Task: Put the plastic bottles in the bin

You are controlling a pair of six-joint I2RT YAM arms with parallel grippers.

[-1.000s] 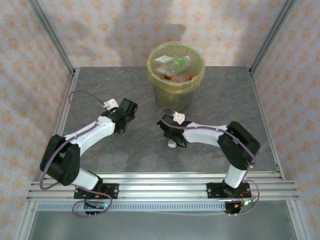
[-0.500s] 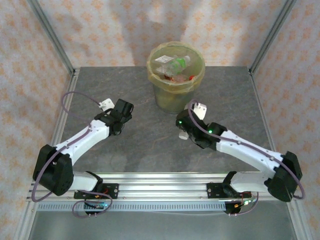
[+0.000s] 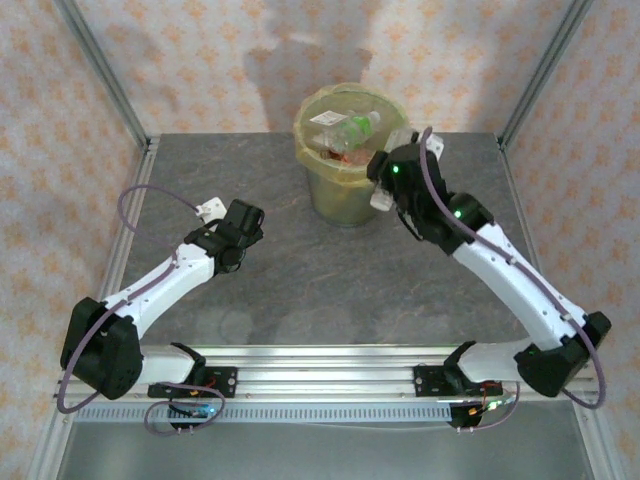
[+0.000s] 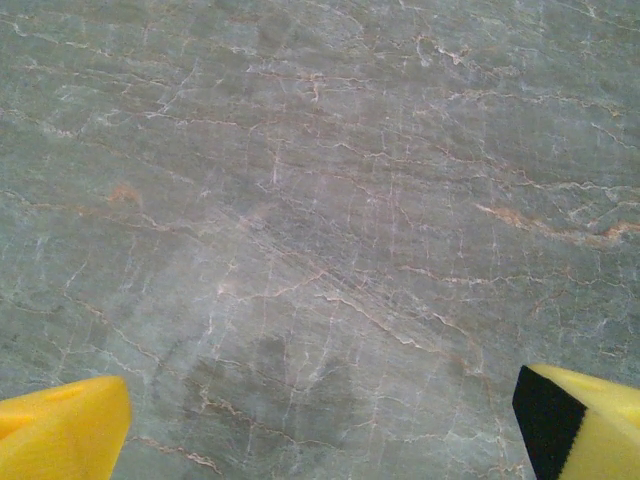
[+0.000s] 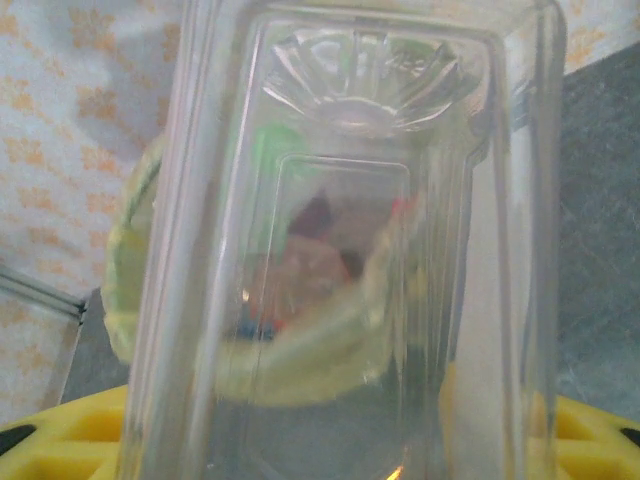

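The plastic bottle (image 5: 340,250) is pinched in the right fingers (image 5: 70,432) beside the bin (image 3: 335,195), seemingly ready to drop. Left fingers (image 4: 60,435) gape wide, empty.

You've got a grey marble-look tabletop (image 3: 300,290) w/ pale & rusty veins running across it, closed at the near side by a bank of slotted aluminium rails (image 3: 330,368). The back wall (image 3: 200,70) & side walls (image 3: 50,200) wear cream wallpaper w/ a repeating orange flower motif, and slanted aluminium posts (image 3: 100,65) mark the back corners. Light's soft & even, w/ a dim, blurry shadow (image 3: 290,55) on the back wall above the table's far edge.
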